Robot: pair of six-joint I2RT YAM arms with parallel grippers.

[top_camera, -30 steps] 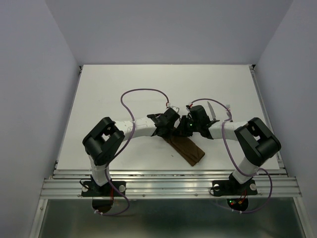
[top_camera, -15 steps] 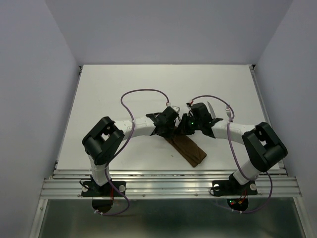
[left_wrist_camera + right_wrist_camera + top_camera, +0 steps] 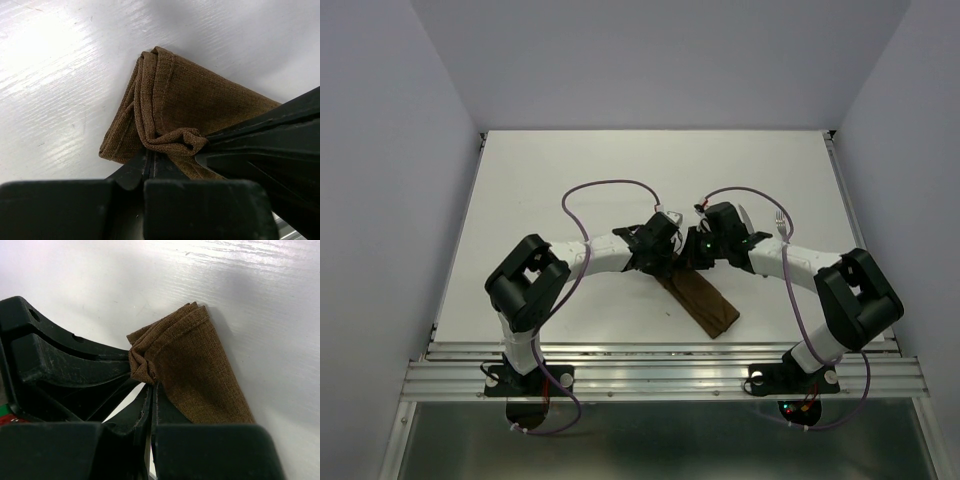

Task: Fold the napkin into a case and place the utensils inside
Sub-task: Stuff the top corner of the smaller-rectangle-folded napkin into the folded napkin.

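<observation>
Left wrist view: the left gripper (image 3: 150, 152) has its fingers pressed together on a bunched fold of the dark brown, folded cloth napkin (image 3: 200, 95). The right gripper (image 3: 152, 385) pinches a puckered corner of the same end. The cloth lies flat on the white table (image 3: 570, 170), with pale lilac walls (image 3: 380, 150) around it. Its narrow strip runs diagonally from the grippers toward the table's near right edge.

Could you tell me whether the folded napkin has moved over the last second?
Yes, slightly: the napkin has its free end a little nearer the front rail and a little further right in the overhead view.
</observation>
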